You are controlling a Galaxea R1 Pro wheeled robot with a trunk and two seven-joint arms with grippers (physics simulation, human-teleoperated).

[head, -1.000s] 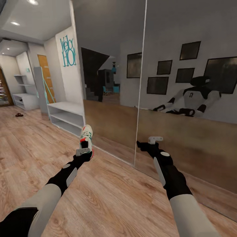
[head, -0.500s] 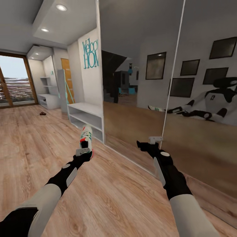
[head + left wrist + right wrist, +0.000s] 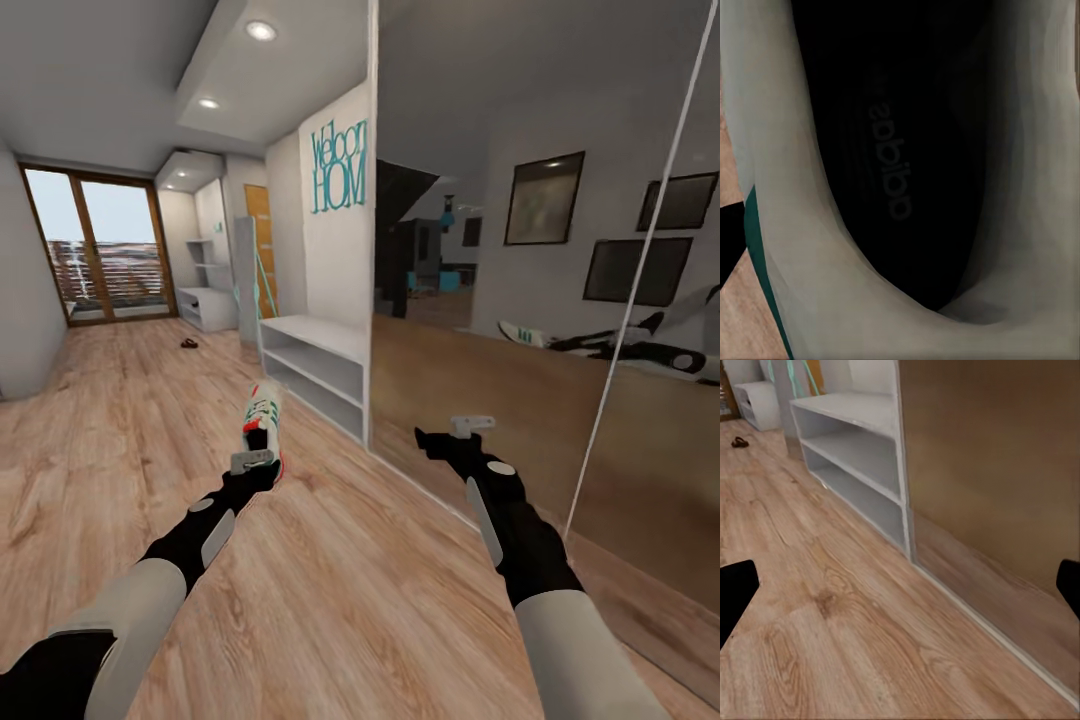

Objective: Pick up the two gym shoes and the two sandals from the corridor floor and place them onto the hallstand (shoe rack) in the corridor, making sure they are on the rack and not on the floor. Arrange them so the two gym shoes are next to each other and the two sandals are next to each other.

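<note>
Here the left gripper (image 3: 256,452) is clamping a sneaker (image 3: 263,415) at mid-frame, the right gripper (image 3: 455,432) is hanging open, and a sandal (image 3: 189,343) is lying far up the left floor (image 3: 330,560).

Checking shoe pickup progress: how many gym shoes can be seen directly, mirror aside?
1. The gym shoe is held in the left gripper, above the floor. Its partner may be out of frame.

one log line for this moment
left gripper: holding gym shoe | right gripper: empty, open | sandal: on corridor floor
</note>
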